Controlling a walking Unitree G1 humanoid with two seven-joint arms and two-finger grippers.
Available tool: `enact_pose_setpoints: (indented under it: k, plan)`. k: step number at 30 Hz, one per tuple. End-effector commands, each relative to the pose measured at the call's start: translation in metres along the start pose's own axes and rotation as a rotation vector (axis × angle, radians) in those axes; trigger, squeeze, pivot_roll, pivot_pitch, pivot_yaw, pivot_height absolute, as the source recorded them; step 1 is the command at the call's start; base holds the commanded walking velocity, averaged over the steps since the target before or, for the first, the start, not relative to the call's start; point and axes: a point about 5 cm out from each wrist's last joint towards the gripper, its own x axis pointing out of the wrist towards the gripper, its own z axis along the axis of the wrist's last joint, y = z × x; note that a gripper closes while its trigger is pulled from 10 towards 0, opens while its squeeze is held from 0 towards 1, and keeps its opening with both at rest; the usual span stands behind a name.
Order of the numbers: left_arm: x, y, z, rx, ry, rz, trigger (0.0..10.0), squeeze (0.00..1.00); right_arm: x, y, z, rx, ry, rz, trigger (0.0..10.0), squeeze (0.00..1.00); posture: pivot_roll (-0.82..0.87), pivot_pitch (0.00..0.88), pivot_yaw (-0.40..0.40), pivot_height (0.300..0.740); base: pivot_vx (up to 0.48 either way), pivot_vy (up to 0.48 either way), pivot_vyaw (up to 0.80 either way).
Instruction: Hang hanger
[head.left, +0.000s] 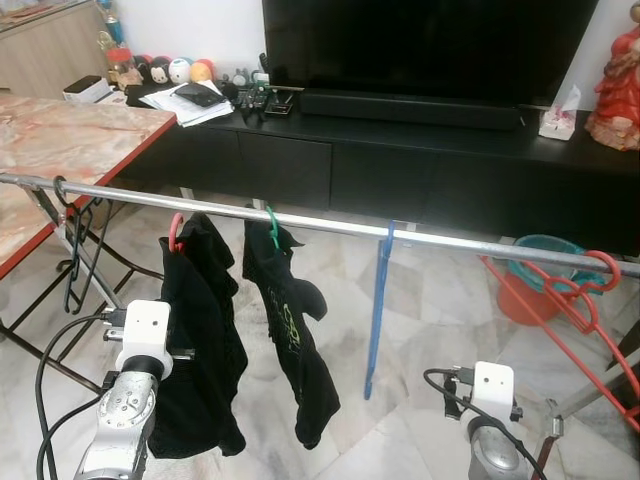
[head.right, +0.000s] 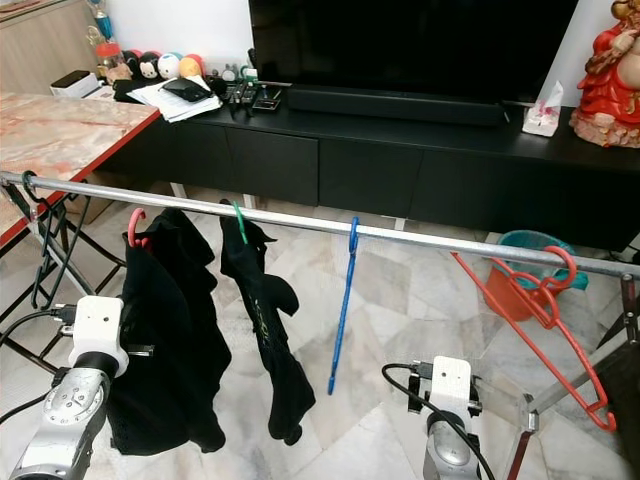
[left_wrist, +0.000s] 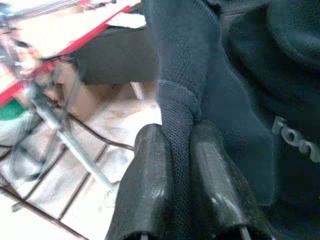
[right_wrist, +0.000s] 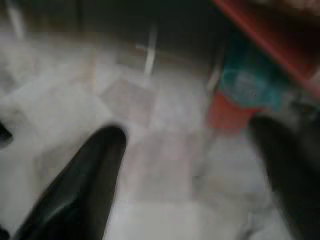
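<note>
- Hanger with the pink hook (head.left: 176, 232) held just below the rail (head.left: 330, 224), carrying a black garment (head.left: 200, 340).
- Left gripper (left_wrist: 182, 175), below the rail, pinched that garment's fabric, likely to hang it.
- Right gripper (right_wrist: 190, 170), also below the rail, was spread wide, holding nothing.

Left arm (head.left: 125, 400) rising from lower left of the head view, left gripper (left_wrist: 175, 150) pinching dark cloth between closed fingers (left_wrist: 150, 185), right arm (head.left: 490, 420) sitting at lower right, right gripper (right_wrist: 190, 165) spreading its fingers wide apart
</note>
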Motion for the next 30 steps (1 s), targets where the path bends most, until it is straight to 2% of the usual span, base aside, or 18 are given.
enact_pose_setpoints:
  k: [1,2,3,5,6,8,11,14,18,19,22,25,28,30]
  plan:
    - [0.0,0.012,0.003,0.028,-0.025,0.034,10.0,0.0,-0.028,-0.024,0.021,-0.073,-0.092,-0.073,10.0,0.0,-0.19,0.0,0.014,0.74,0.0,0.0,0.0]
    - [0.0,0.012,0.003,0.027,-0.024,0.035,10.0,0.0,-0.022,-0.013,0.007,0.099,0.025,-0.018,10.0,0.0,-0.19,0.0,0.013,0.74,0.0,0.0,0.0]
    - [0.0,0.012,0.003,0.027,-0.023,0.036,10.0,0.0,-0.017,-0.006,-0.003,0.137,0.086,0.013,10.0,0.0,-0.19,0.0,0.011,0.74,0.0,0.0,0.0]
    - [0.0,0.012,0.003,0.026,-0.023,0.038,10.0,0.0,-0.003,0.007,-0.027,0.135,0.201,0.051,10.0,0.0,-0.18,0.0,0.009,0.74,0.0,0.0,0.0]
    - [-0.001,0.012,0.003,0.025,-0.023,0.042,10.0,0.0,0.002,0.01,-0.039,0.102,0.273,0.046,10.0,0.0,-0.17,0.0,0.005,0.74,0.0,0.0,0.0]
    - [-0.002,0.014,0.002,0.023,-0.022,0.053,10.0,0.0,0.004,0.01,-0.052,0.076,0.366,0.029,10.0,0.0,-0.17,0.0,0.003,0.74,0.0,0.0,0.0]
    - [-0.003,0.016,0.001,0.022,-0.02,0.059,10.0,0.0,-0.003,0.01,-0.047,0.067,0.394,0.028,10.0,0.0,-0.16,0.0,0.003,0.74,0.0,0.0,0.0]
    - [-0.005,0.017,0.0,0.023,-0.017,0.061,10.0,0.0,-0.01,0.017,-0.05,0.072,0.451,0.06,10.0,0.0,-0.17,0.0,0.008,0.74,0.0,0.0,0.0]
    - [-0.004,0.016,0.0,0.023,-0.016,0.061,10.0,0.0,-0.012,0.026,-0.069,0.03,0.549,0.105,10.0,0.0,-0.17,0.0,0.013,0.74,0.0,0.0,0.0]
    - [-0.004,0.016,0.0,0.023,-0.015,0.06,10.0,0.0,-0.017,0.028,-0.077,0.017,0.603,0.114,10.0,0.0,-0.16,0.0,0.013,0.74,0.0,0.0,0.0]
    - [-0.003,0.016,0.0,0.022,-0.015,0.062,10.0,0.0,-0.025,0.031,-0.085,-0.017,0.662,0.137,10.0,0.0,-0.16,0.0,0.014,0.74,0.0,0.0,0.0]
    - [-0.003,0.016,0.0,0.022,-0.013,0.062,10.0,0.0,-0.041,0.032,-0.099,-0.074,0.76,0.168,10.0,0.0,-0.15,0.0,0.017,0.74,0.0,0.0,0.0]
    - [-0.003,0.016,0.001,0.021,-0.013,0.062,10.0,0.0,-0.047,0.032,-0.104,-0.094,0.797,0.187,10.0,0.0,-0.15,0.0,0.019,0.74,0.0,0.0,0.0]
    - [-0.003,0.016,0.0,0.02,-0.008,0.06,10.0,0.0,-0.069,0.028,-0.121,-0.046,0.928,0.134,10.0,0.0,-0.15,0.0,0.021,0.74,0.0,0.0,0.0]
